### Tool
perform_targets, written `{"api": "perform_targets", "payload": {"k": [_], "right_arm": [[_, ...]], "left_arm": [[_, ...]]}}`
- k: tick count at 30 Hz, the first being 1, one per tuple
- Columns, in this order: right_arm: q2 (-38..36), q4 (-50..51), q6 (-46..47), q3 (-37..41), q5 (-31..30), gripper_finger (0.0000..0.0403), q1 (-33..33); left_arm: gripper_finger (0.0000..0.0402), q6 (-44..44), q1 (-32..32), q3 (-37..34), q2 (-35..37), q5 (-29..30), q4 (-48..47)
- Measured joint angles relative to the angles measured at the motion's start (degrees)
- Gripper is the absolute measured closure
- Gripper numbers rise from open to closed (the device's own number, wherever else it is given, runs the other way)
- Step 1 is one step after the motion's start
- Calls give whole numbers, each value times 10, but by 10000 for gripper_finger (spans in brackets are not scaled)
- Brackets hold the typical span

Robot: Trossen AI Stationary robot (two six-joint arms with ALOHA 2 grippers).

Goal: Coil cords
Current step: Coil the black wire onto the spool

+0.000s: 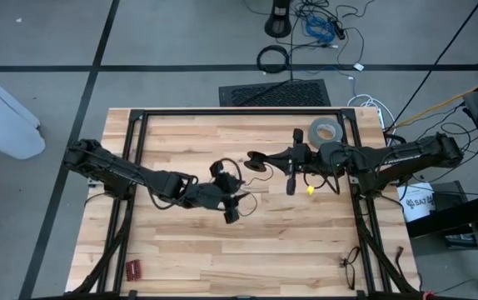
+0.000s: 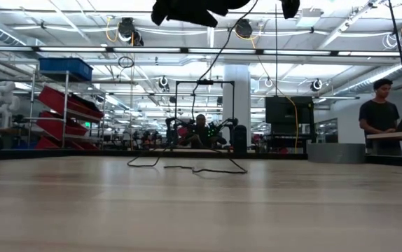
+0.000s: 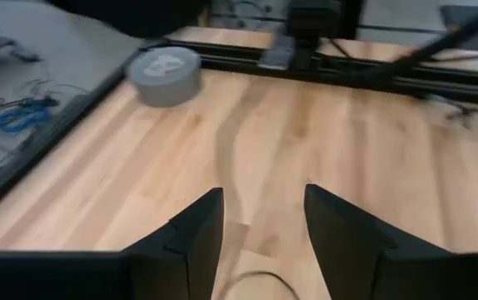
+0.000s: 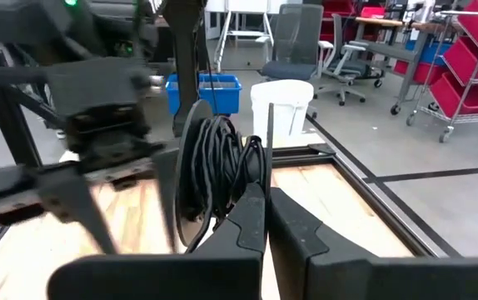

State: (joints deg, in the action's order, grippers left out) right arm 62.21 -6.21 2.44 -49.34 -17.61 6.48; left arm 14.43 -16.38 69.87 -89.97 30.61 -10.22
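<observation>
The cord is a thin black wire. Part of it is wound into a small coil on a black spool that hangs above the table's middle, with my right gripper shut on it. In the low view a strand drops from the coil, and the loose end lies in slack bends on the wood. My left gripper stands open just left of the coil, with nothing between its fingers. A bit of cord shows below them. My right gripper pinches the thin rim of the spool between its two shut fingers. The fingers come about level from the table's right side. The coil stands on edge, lifted clear of the table, and a slack strand hangs from it down to the wood.
A grey tape roll lies at the table's far right. A black frame rail runs along the far edge and down both sides. A small red thing lies near the front left. A person stands in the room beyond.
</observation>
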Motion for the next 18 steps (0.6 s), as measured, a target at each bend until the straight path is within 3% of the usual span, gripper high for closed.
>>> {"api": "perform_targets", "payload": {"k": [6,9,12,18], "right_arm": [[-4,8,-3,0,2,403,0],[-4,6,-3,0,25,403,0],[-6,4,0,0,44,403,0],[-8,4,3,0,53,403,9]], "left_arm": [[226,-43,-46,0,6,-5,-3],[226,-42,-64,0,6,50,-2],[226,4,-69,-1,-3,116,-24],[226,100,-88,-87,-3,111,29]]}}
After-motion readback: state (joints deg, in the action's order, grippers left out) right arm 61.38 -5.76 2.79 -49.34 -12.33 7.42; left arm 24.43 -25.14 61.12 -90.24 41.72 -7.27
